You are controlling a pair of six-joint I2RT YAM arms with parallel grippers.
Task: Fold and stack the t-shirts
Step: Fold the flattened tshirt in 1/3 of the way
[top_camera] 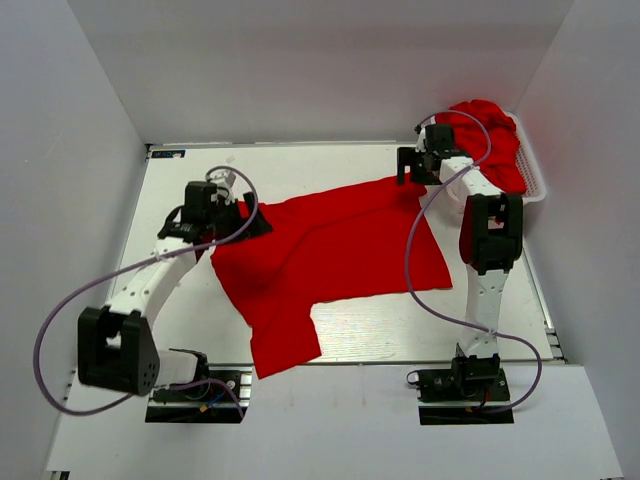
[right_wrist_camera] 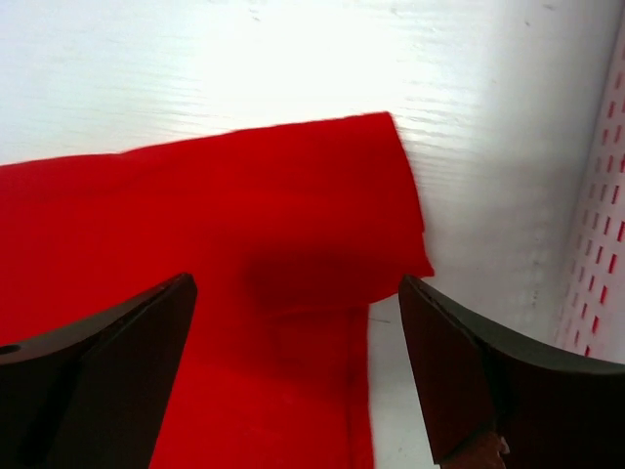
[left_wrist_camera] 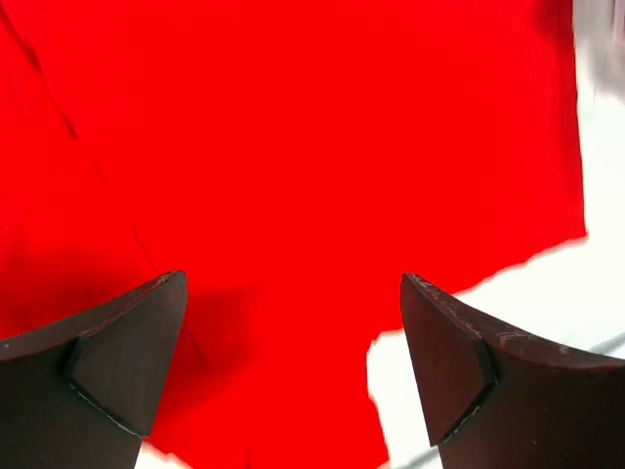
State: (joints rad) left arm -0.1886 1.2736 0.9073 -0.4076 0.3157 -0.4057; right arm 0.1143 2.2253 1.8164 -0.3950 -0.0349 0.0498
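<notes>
My left fingers (top_camera: 252, 224) stand wide apart over the left edge of the red t-shirt (top_camera: 330, 250). My right fingers (top_camera: 407, 172) stand just as wide over its far right corner. Neither pair grips any cloth. I sit at two opposite ends of the garment because, as I judge it, a pull from there flattens it best. The t-shirt lies spread across the middle of the counter (top_camera: 380, 335), mostly smooth, with one part reaching toward the near edge. From my right wrist the cloth at that corner seems to lie in two layers, so I judge the spread is not quite clean. A heap of t-shirts (top_camera: 492, 135) sits in the white basket (top_camera: 536, 185) at the far right, just beside my right fingers. It is out of the way there while this one takes the open space. With no fold made and no stack begun, I judge the task is at an early stage.
</notes>
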